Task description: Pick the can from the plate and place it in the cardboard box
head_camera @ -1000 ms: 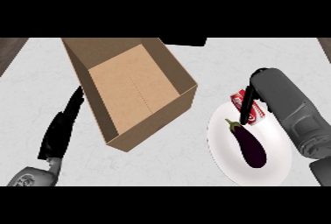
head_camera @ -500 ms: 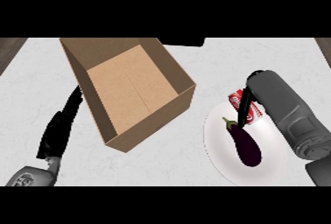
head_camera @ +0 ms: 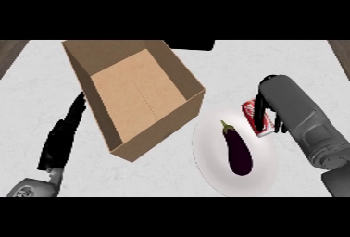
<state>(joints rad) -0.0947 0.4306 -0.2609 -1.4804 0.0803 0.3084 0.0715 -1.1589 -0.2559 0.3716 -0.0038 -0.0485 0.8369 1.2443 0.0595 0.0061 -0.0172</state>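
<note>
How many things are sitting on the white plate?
2. A purple eggplant lies across the middle of the plate, and a red can lies on its side at its upper right edge, with the right robot hand curled round it.

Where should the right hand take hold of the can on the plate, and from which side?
Grip the can across its curved sides, coming from the right and above, where the right hand already sits with fingers curled over it. The can lies on its side at the plate's upper right rim. The eggplant lies apart on its left, so probably avoid that side.

right hand [head_camera: 263, 111] fingers curled down, left hand [head_camera: 63, 134] straight
</note>
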